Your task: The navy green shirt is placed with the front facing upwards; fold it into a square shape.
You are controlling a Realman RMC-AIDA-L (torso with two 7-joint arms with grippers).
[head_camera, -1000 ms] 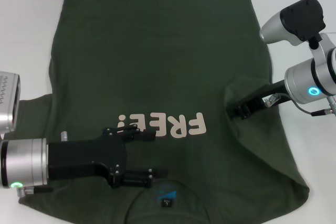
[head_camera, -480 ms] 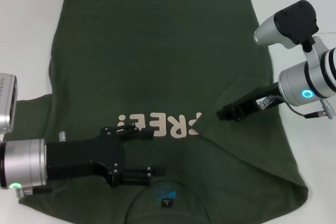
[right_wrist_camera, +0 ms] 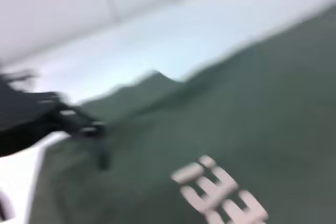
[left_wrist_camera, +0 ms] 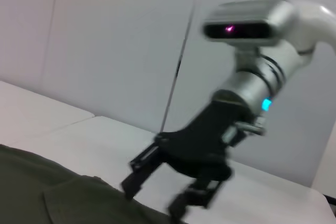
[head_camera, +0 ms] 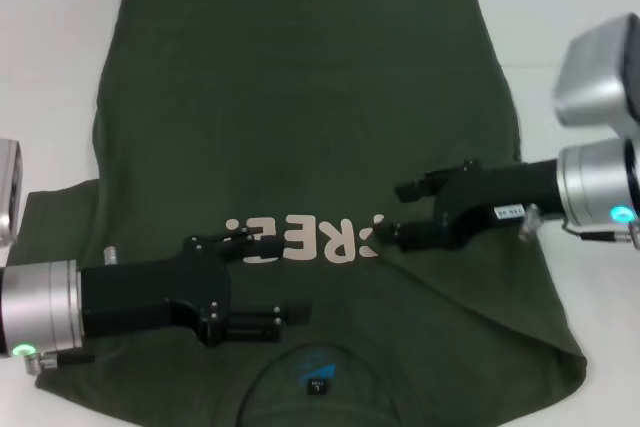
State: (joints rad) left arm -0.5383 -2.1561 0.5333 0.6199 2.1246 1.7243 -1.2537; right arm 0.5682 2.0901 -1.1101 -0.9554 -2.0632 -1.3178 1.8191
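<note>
The navy green shirt lies flat on the white table, front up, its collar at the near edge. The cream letters are partly covered on their right end by a sleeve flap folded inward. My right gripper hovers open over the flap's edge at the last letter. In the left wrist view the right gripper stands just above the shirt, fingers apart. My left gripper is open low over the chest, beside the collar. The right wrist view shows the shirt and the left gripper.
White table surrounds the shirt on the left, right and far sides. The shirt's other sleeve lies spread out by my left arm. A pale wall stands behind the table.
My right gripper carried the sleeve inward to the left, over the letters, turned and opened its fingers. The left arm drew back slightly.
</note>
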